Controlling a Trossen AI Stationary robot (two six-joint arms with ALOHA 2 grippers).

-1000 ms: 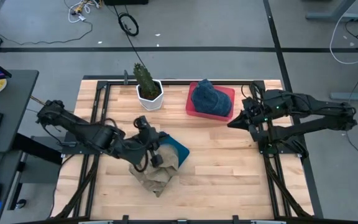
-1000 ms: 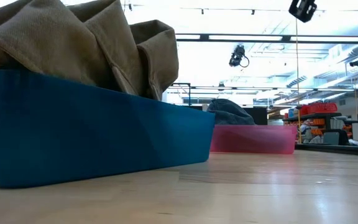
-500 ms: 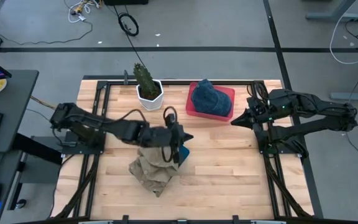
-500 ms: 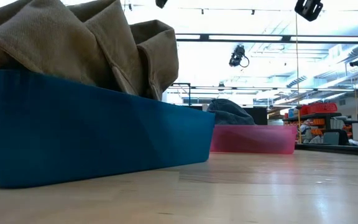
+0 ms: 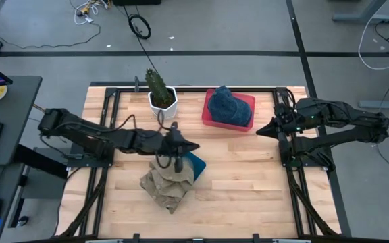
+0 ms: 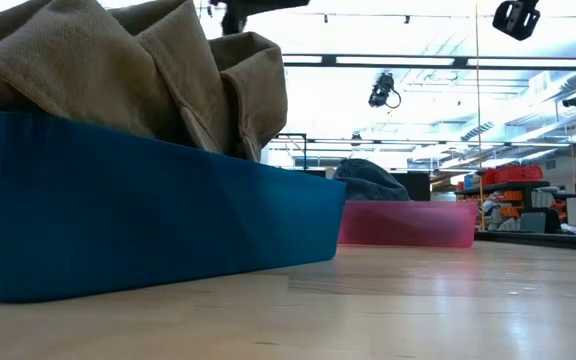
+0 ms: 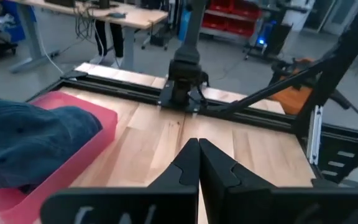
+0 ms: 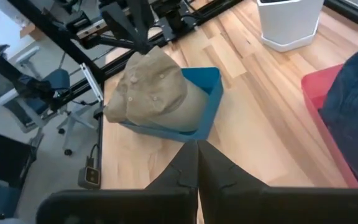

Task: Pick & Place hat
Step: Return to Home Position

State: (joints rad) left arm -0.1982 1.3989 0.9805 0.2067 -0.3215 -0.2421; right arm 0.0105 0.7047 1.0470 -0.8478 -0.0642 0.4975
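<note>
Wooden counter (image 5: pixel 248 179) carries the blue bin (image 5: pixel 198 164) just beneath my left tool (image 5: pixel 193 146), which is clenched on nothing. A brown cap lies in the bin, its long axis slanting away from that tool toward the counter's front edge. My right tool (image 5: pixel 258 132), also clenched, hangs well apart.

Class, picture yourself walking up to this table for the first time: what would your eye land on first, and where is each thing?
The brown cap spilling over the blue bin near the table's middle stands out first, with the left gripper, shut and empty, hanging above it. Behind, a dark blue cap fills a red bin beside a potted cactus; the right gripper waits shut at the right edge.
</note>
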